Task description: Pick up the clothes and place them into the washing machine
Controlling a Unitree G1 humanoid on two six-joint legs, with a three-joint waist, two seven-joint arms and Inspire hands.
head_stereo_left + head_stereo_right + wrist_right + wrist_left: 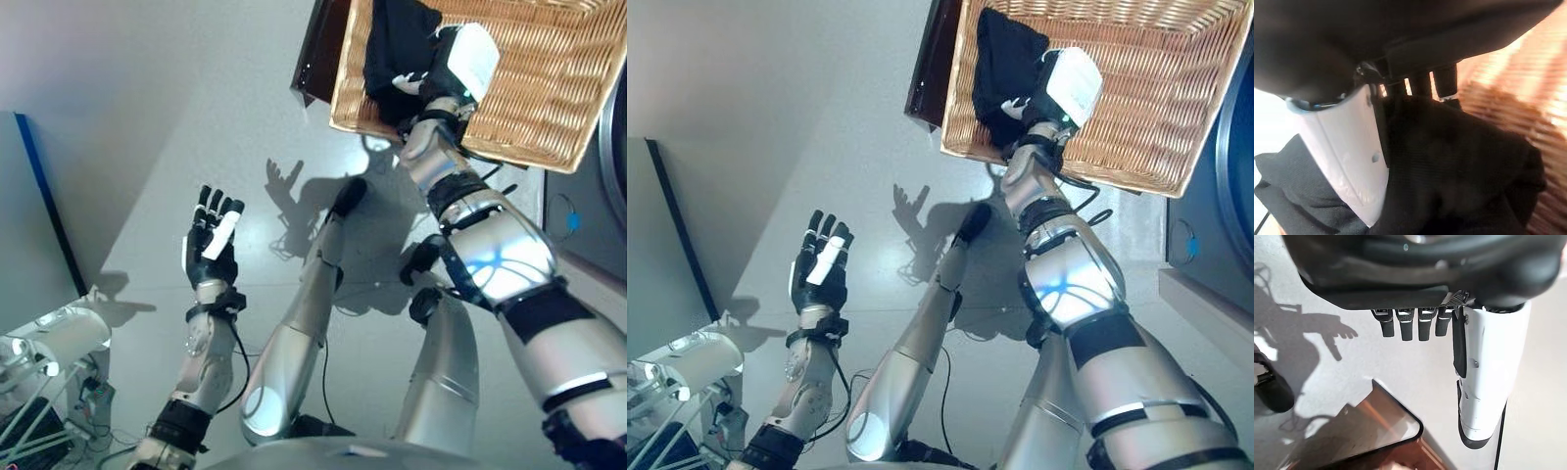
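Pale grey floor (176, 117), glossy, with a wicker basket (1156, 108) standing on it at the far side; a dark brown panel (318, 54) sits against the basket's left side.

Black garment (1004, 69) lies bunched in the basket's left end, against the wall. Right hand (1058, 93) is inside the basket, on the cloth. Right wrist view: white-covered thumb and dark fingers (1445, 81) pressed into the fabric, which folds up around them; it reads as a grasp on the garment, though the fingertips are buried.

Left hand (211, 240) is raised over bare floor, palm out, fingers straight, holding nothing.

Washing machine: only a dark curved edge (612, 147) at the right margin, probably its door; the opening is cut off.

Risks, as judged:
- Grasp may catch only a top fold, so the cloth slides out on lifting.
- Trailing fabric could snag on the basket's rim and drag or tip the basket.

Cannot tell whether more clothes lie beneath the black one.
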